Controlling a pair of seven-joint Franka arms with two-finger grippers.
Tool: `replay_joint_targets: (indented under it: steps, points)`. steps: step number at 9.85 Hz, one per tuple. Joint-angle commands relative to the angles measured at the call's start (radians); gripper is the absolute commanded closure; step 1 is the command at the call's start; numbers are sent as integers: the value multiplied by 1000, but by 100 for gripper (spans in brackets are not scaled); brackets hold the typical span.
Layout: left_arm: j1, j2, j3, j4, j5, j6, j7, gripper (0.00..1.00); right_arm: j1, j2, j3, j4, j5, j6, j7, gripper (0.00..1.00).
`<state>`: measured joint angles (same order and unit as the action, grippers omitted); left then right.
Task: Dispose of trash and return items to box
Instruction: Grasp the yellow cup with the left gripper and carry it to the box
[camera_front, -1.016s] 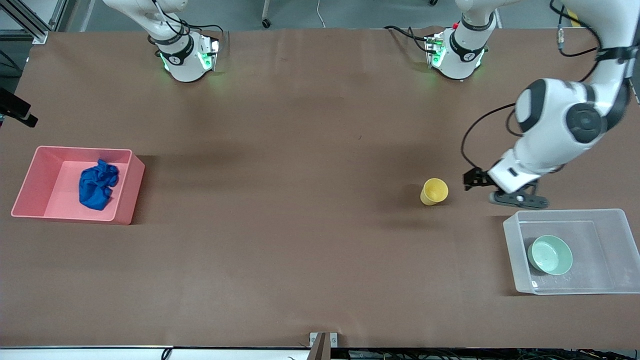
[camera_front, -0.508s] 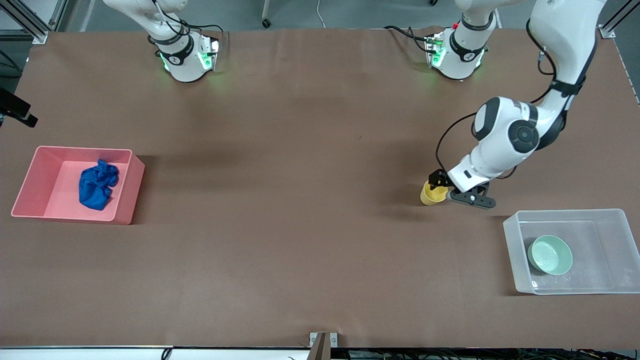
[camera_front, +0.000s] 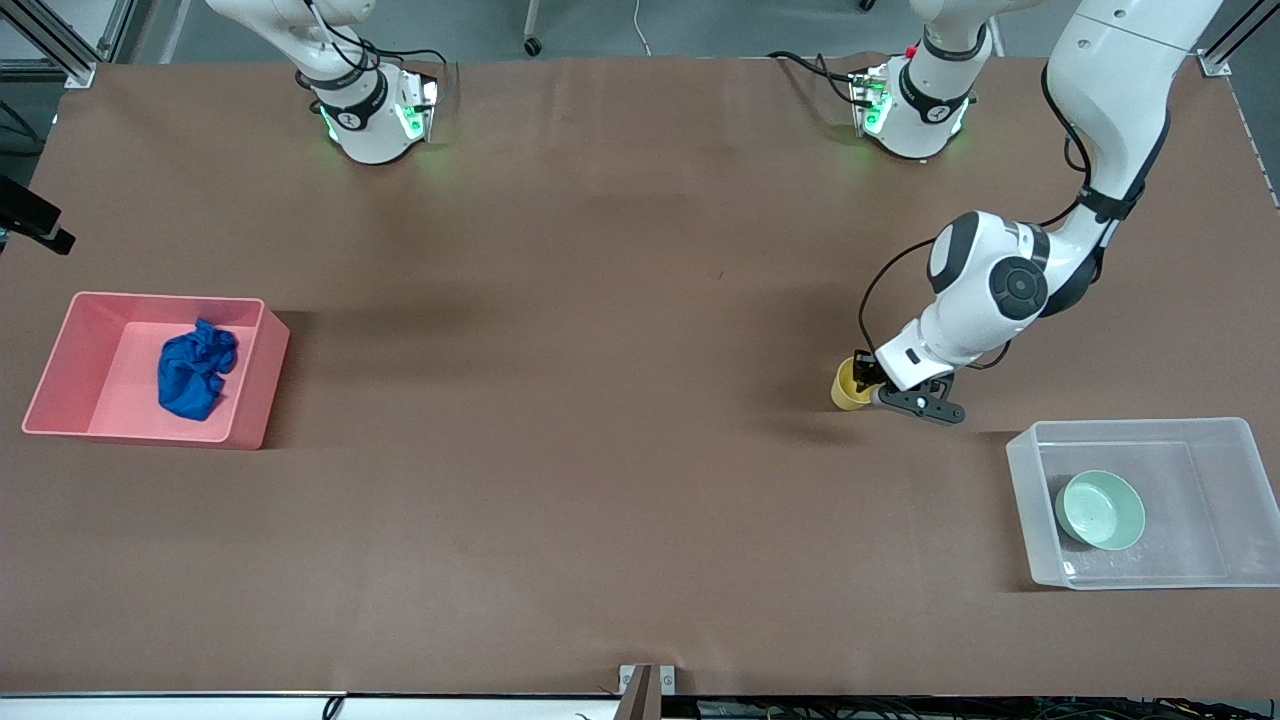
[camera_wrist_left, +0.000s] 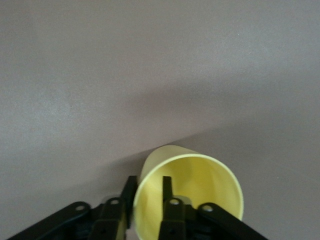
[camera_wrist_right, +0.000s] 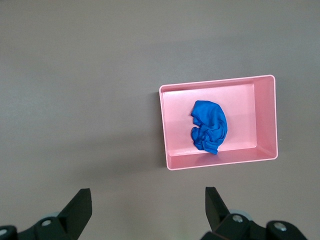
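Observation:
The yellow cup (camera_front: 847, 387) stands on the brown table, farther from the front camera than the clear box (camera_front: 1030, 500). My left gripper (camera_front: 868, 384) is down at the cup. In the left wrist view one finger (camera_wrist_left: 167, 189) is inside the cup (camera_wrist_left: 200, 175) and the other is outside, with the wall in a narrow gap between them. The mint-green bowl (camera_front: 1100, 510) lies in the box. The blue trash wad (camera_front: 195, 368) lies in the pink bin (camera_front: 255, 385). My right gripper (camera_wrist_right: 148, 210) hangs open and empty high over the table near the bin (camera_wrist_right: 265, 120), and the wad (camera_wrist_right: 209, 126) shows there.
Both arm bases (camera_front: 375, 125) stand along the table edge farthest from the front camera. The pink bin is at the right arm's end and the clear box at the left arm's end. Bare brown table lies between them.
My left gripper has swung from beside the box to the cup and put its fingers over the rim. The cup has shifted slightly toward the right arm's end.

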<state>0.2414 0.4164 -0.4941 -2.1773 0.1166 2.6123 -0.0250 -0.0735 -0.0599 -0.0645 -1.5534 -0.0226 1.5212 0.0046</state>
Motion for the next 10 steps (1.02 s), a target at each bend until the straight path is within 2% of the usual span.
replay_joint_targets:
  steps: [1,2,3,5,7,9,10]
  points:
    - [12,24,2,14,41,9,-4,100,-5,-20,9,-11,-8,5,9,0]
    - [19,-8,2,33,43,-10,-3,100,-5,-20,9,-4,-7,5,9,0]
    - [25,-43,2,72,41,-84,0,100,-5,-18,9,2,-4,5,8,0]
    - [51,-41,2,294,43,-336,29,100,-11,-12,8,9,1,8,11,0]
    - [97,45,6,506,43,-449,126,100,-5,-14,6,13,1,13,18,0]
    - [169,154,17,655,47,-460,264,100,-9,-11,6,24,0,17,6,0]
    - [194,212,49,724,58,-460,346,100,-3,-8,8,26,-10,16,6,0]
